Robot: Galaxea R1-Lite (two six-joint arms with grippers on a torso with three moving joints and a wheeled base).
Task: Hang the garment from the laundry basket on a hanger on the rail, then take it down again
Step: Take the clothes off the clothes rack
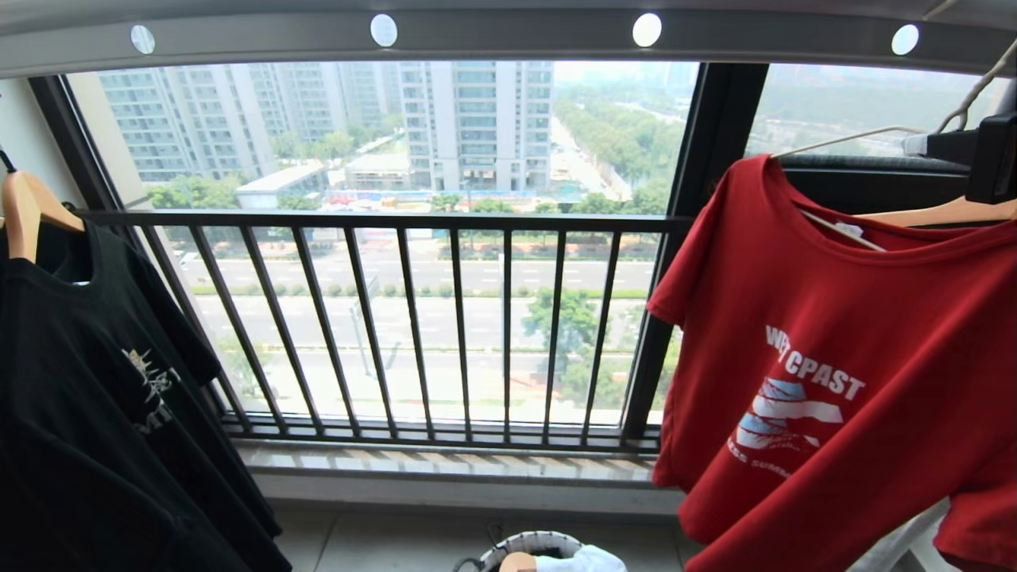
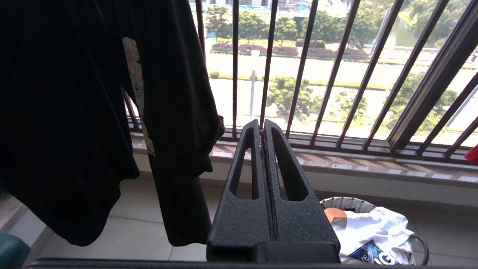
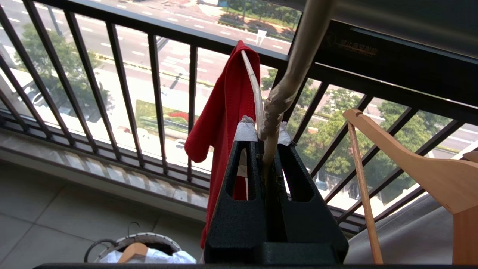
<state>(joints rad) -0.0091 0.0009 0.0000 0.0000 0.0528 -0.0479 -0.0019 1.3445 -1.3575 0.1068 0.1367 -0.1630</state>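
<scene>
Black T-shirt on wooden hanger, at 9 o'clock. Dark window railing across centre. White garment at 6 o'clock. Second wooden hanger at 3 o'clock.

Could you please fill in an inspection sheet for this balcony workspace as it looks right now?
Surface: pale tiled floor under a window ledge.
Job's things: red T-shirt draped on the white wire hanger, up by the grey rail; laundry basket on the floor.
Clutter: black T-shirt on a wooden hanger; white garment in the basket; spare wooden hanger.
Grippers: right gripper shut on the wire hanger's neck; left gripper shut, empty, low beside the black T-shirt.
Cables: nothing seen.
Surroundings: dark barred window railing, street and towers beyond.
</scene>
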